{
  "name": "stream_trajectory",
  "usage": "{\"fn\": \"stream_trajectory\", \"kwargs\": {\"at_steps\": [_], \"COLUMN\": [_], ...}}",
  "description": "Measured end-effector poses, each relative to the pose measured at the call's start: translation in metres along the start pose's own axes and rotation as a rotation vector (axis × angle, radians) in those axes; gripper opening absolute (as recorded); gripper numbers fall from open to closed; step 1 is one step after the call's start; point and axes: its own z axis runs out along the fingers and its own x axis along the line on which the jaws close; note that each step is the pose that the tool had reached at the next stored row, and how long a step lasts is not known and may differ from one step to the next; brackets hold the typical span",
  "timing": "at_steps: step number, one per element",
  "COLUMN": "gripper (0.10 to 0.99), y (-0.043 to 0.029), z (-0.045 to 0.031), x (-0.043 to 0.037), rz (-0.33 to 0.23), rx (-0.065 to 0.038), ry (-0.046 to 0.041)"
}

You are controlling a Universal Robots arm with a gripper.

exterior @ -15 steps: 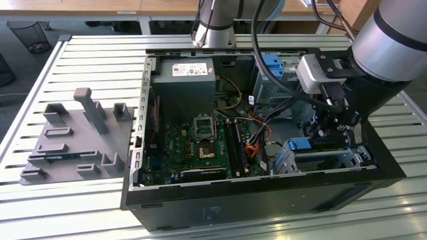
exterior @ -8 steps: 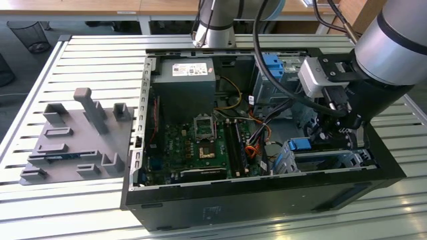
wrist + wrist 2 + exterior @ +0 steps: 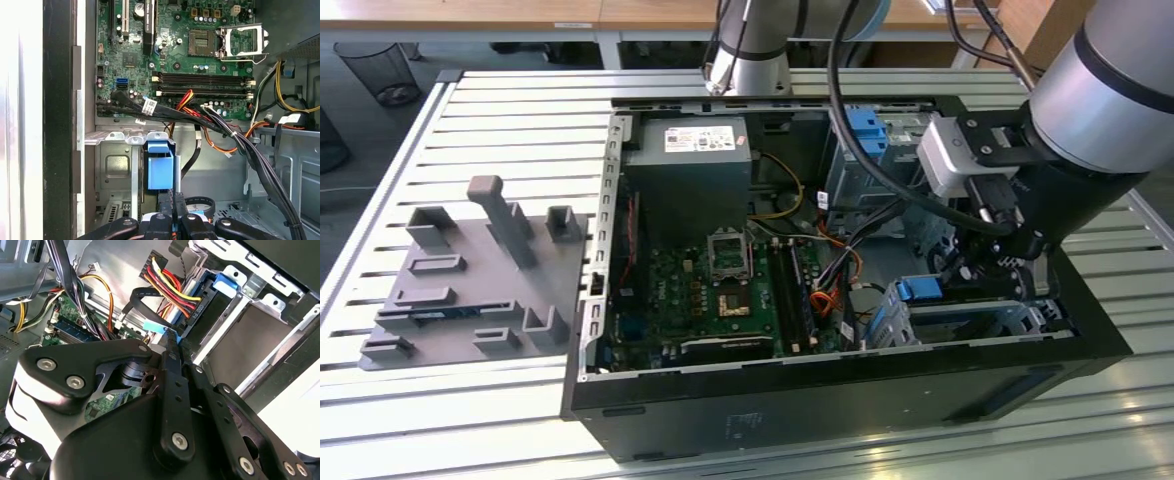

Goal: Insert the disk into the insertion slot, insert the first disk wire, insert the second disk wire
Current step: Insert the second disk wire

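In the exterior view an open computer case (image 3: 854, 400) is lying on a slatted table (image 3: 494, 110), with a grey fixture tray (image 3: 467, 280) sitting well apart on the exterior view's left. The arm (image 3: 1107, 90) is reaching in from the exterior view's right, and its gripper (image 3: 1027, 265) is dipping into the near right corner of the case, just beside the slot (image 3: 987, 320). The disk (image 3: 921, 290) is sitting in that slot, its blue carrier showing at the mouth, with the motherboard (image 3: 720, 290) lying to the exterior view's left of it. In the second wrist view the gripper (image 3: 173, 337) is showing its black fingers (image 3: 172, 355) drawn tight together, pinching what looks like a pale blue plug (image 3: 152, 326) on the end of a flat black cable (image 3: 140, 297). The tips are hovering just beside the disk (image 3: 210, 315), which is resting inside the slot (image 3: 260, 305); a bundle of red, yellow and black wires (image 3: 170, 280) is running to its end. In the first wrist view the gripper (image 3: 175, 200) is pointing its closed fingers up at the blue carrier of the disk (image 3: 159, 170), which is sitting in the slot (image 3: 115, 165), while black cables (image 3: 240, 145) are crossing between it and the motherboard (image 3: 175, 45).
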Motion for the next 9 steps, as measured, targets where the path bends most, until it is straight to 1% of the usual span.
{"fn": "stream_trajectory", "kwargs": {"at_steps": [9], "gripper": [0.145], "y": [-0.0027], "z": [0.0011], "x": [0.0001], "rz": [0.000], "rx": [0.000], "ry": [0.0000]}}
